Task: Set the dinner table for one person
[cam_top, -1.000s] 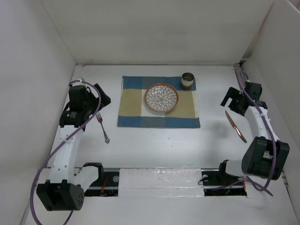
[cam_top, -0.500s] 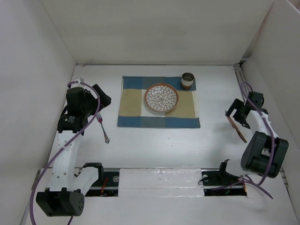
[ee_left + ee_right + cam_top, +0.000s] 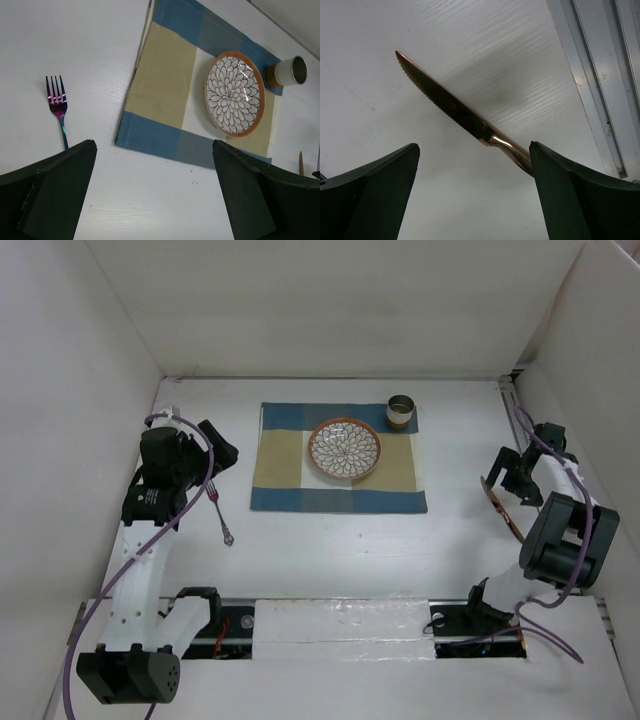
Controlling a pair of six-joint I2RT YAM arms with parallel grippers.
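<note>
Both left gripper (image 3: 152, 196) and right gripper (image 3: 472, 192) gape above the matte white dinner table (image 3: 330, 552).

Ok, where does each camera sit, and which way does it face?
Top external: above and behind the bases, looking down on table, placemat, plate, cup; left arm and right arm show.
Left wrist: on the left arm, looking down at fork and plate; left fingers at bottom corners.
Right wrist: on the right arm, looking down at knife; right fingers likewise.
Shared: plate in top and left wrist.
</note>
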